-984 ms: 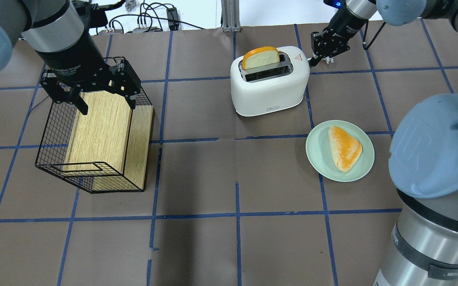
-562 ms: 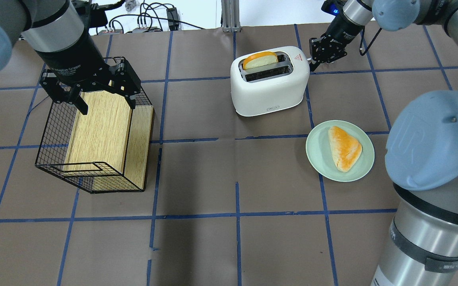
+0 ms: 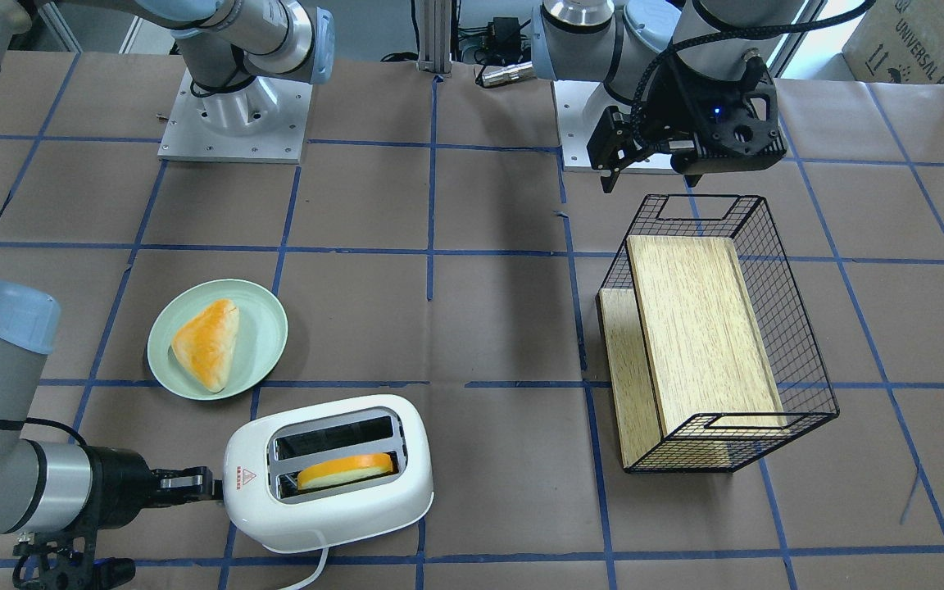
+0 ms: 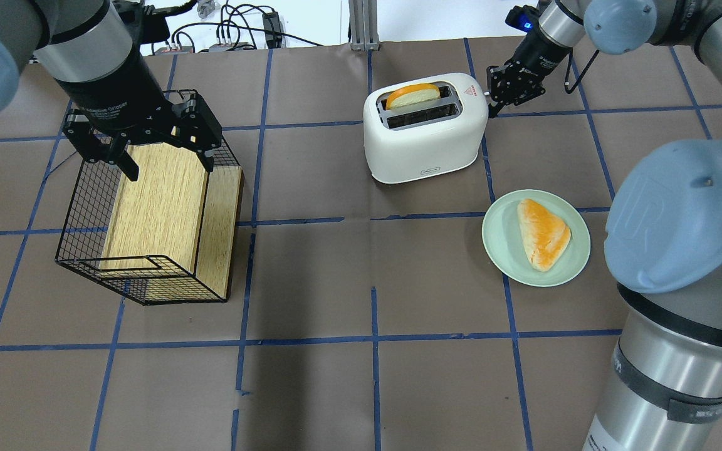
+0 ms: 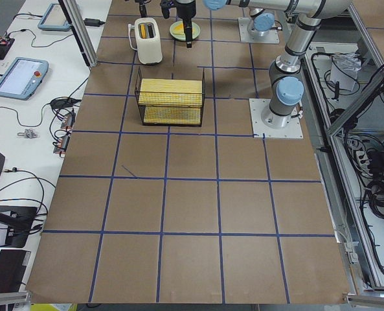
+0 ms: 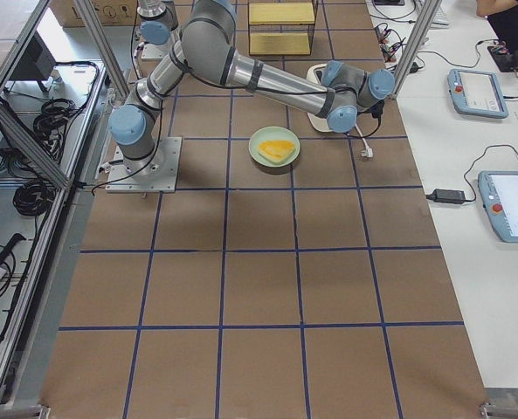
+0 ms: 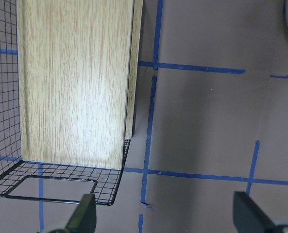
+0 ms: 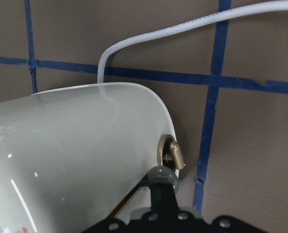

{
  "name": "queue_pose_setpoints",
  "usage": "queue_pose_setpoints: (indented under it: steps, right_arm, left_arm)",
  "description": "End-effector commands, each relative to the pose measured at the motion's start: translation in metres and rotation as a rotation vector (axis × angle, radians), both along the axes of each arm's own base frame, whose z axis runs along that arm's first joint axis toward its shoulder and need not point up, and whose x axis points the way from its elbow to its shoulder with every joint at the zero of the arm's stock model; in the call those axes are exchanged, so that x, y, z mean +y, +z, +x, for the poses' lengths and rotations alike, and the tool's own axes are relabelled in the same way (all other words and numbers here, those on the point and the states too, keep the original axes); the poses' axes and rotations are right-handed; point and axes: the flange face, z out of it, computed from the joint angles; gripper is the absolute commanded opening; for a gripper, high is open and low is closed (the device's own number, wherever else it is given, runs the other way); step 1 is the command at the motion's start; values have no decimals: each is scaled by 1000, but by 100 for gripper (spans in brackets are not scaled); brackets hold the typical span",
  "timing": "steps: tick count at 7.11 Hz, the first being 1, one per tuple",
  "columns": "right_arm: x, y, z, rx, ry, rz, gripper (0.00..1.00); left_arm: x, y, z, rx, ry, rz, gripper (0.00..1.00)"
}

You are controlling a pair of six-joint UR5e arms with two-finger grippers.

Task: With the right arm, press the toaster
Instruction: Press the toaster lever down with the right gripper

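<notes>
The white two-slot toaster (image 4: 425, 134) stands at the far middle of the table and also shows in the front-facing view (image 3: 341, 512). An orange-crusted bread slice (image 4: 412, 95) sits low in its far slot. My right gripper (image 4: 492, 105) is shut, and its tip is against the toaster's right end. In the right wrist view the gripper (image 8: 162, 177) touches the toaster's end wall (image 8: 76, 160) just below a small knob (image 8: 172, 154). My left gripper (image 4: 148, 150) is open and empty, and hangs above a wire basket (image 4: 85, 250).
The wire basket holds a wooden board (image 4: 160, 200) at the left. A pale-green plate (image 4: 497, 250) with a triangular bread piece (image 4: 543, 233) lies in front of the toaster's right end. The toaster's white cord (image 8: 182, 29) runs off behind it.
The bread slice has sunk from standing high out of the slot to sitting low in it. My right gripper has moved down along the toaster's end. The left arm has not moved.
</notes>
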Motion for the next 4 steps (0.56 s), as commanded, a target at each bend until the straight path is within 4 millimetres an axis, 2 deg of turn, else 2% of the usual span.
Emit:
queue_pose_setpoints:
  steps: [1, 2, 3, 4]
  right_arm:
    - [0, -2, 0, 0, 1, 1, 8]
    - [0, -1, 0, 1, 2, -1, 9]
    - [0, 13, 2, 16, 3, -22, 18]
    - [-4, 47, 5, 99, 26, -100, 79]
  left_arm:
    - [0, 0, 0, 0, 0, 0, 100]
    - [0, 0, 0, 0, 0, 0, 100]
    - [0, 0, 0, 0, 0, 0, 100]
    - [0, 0, 0, 0, 0, 0, 100]
